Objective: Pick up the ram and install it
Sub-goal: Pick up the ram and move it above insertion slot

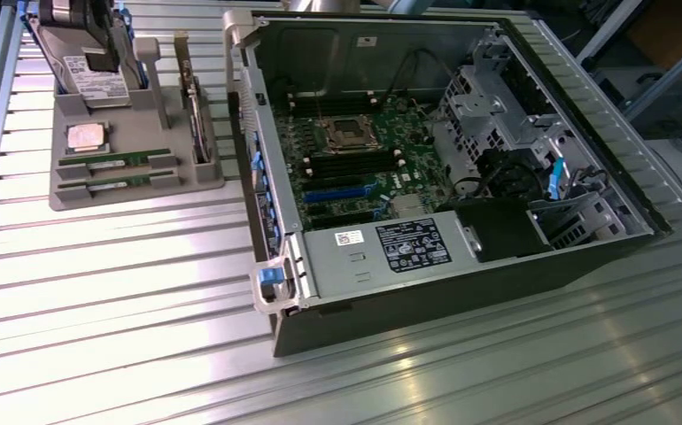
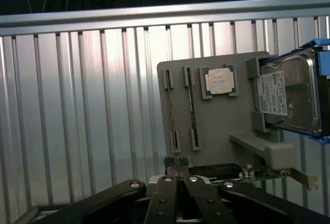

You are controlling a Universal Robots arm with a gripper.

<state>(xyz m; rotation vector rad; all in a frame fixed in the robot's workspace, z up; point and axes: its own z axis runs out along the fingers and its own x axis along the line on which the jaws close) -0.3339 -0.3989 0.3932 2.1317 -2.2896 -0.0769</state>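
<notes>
Looking down through the wrist camera, I see the gripper (image 2: 174, 162) hanging over the near edge of the grey holder (image 1: 152, 177). Its two fingers are pressed together, or very nearly so as far as I can judge, with nothing between them. The ram (image 1: 111, 162) sits untouched in a slot of that holder, at the exterior view's left, with a second stick (image 1: 111, 184) in the slot just nearer. The slots stand both on edge, I reckon so the fingers can pinch one from above. The processor (image 1: 85, 135) lies flat just beyond them. To the right the computer case (image 1: 436, 301) lies open on its side, so the motherboard (image 1: 371, 190) faces up to take the ram.
</notes>
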